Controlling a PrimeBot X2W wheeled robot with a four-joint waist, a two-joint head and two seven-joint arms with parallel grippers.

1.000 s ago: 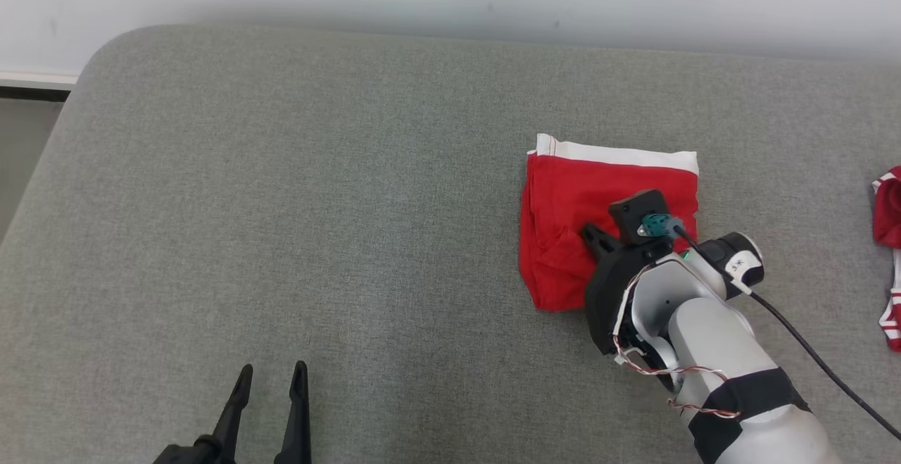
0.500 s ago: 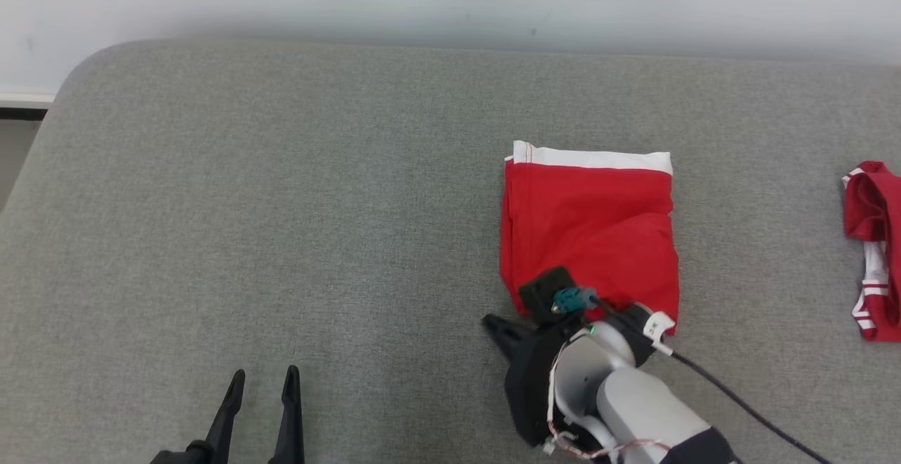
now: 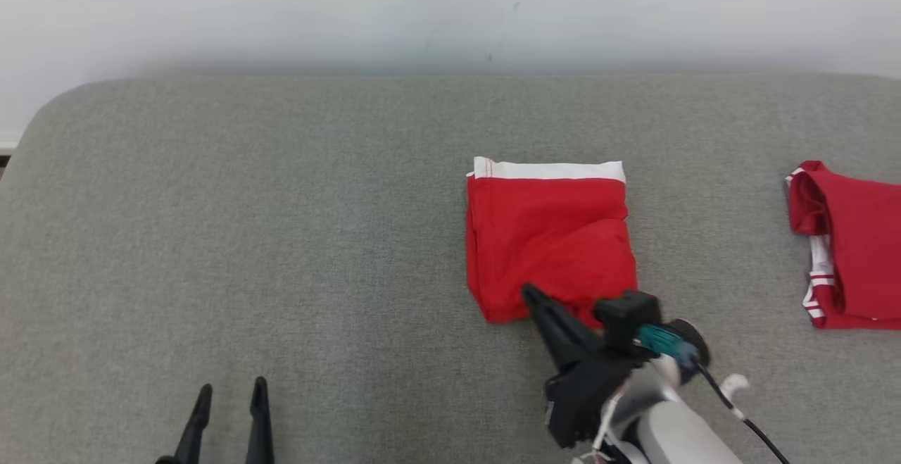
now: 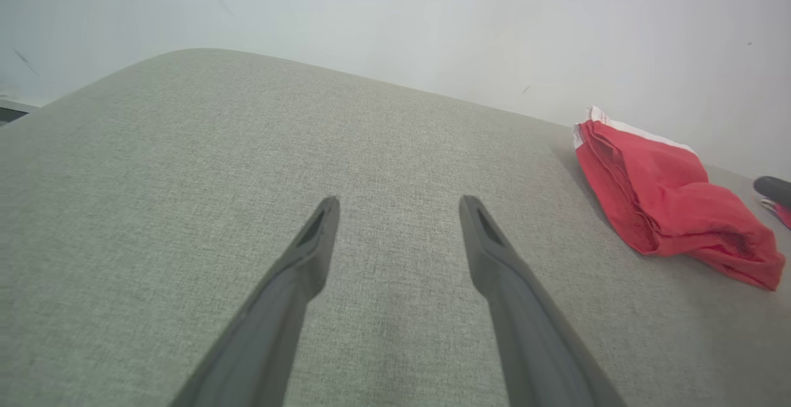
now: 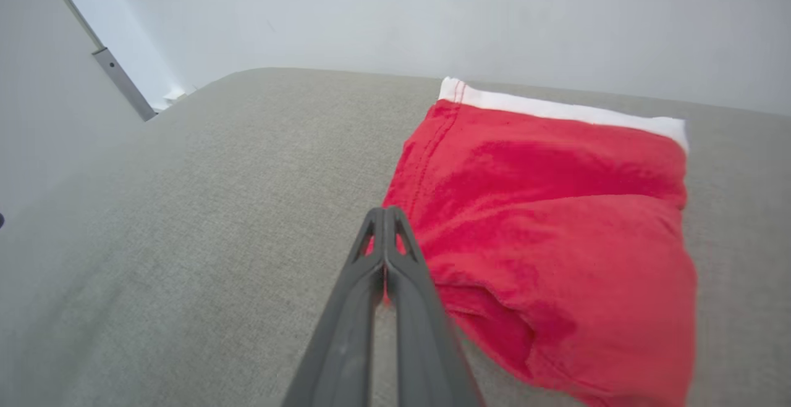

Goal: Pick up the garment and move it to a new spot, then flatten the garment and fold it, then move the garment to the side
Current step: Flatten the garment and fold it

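folded red fabric garment with a white waistband (image 3: 549, 239) lies right of centre on the grey upholstered surface (image 3: 281, 239). right gripper (image 3: 528, 292), fingers pressed together, tips at its lower edge. left gripper (image 3: 232, 386) spread, lower left.

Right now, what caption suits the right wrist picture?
The right gripper, shut, points at the edge of a folded red garment on a grey cushion.

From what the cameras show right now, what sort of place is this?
Probably an indoor room, perhaps a bedroom or lab: a wide grey upholstered surface like a bed or sofa, a plain white wall behind it, and a folded red garment on it.
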